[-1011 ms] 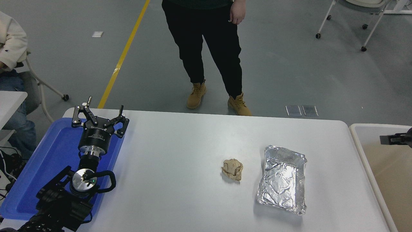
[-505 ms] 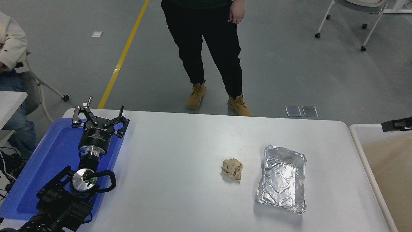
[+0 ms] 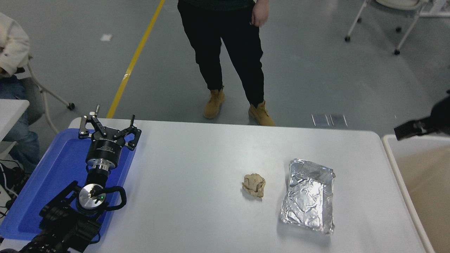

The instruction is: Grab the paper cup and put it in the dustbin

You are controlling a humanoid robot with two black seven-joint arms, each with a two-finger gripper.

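Note:
The paper cup is not in view anywhere. The dustbin [image 3: 389,153] stands off the table's right end, and only its off-white rim and part of its beige inside show. My right gripper [image 3: 409,129] reaches in from the right edge, blurred, above the bin's far left corner; most of it is out of frame. My left gripper [image 3: 107,125] is parked at the lower left over the blue tray [image 3: 58,168], open and empty.
A crumpled tan paper ball [image 3: 254,185] and a silver foil tray [image 3: 309,200] lie on the white table [image 3: 197,165], right of centre. A person [image 3: 228,52] stands at the far side. Another person sits at the far left [image 3: 10,45].
My right gripper has risen from over the dustbin and moved up and to the left, towards the table's right end. The left arm, paper ball and foil tray have not moved.

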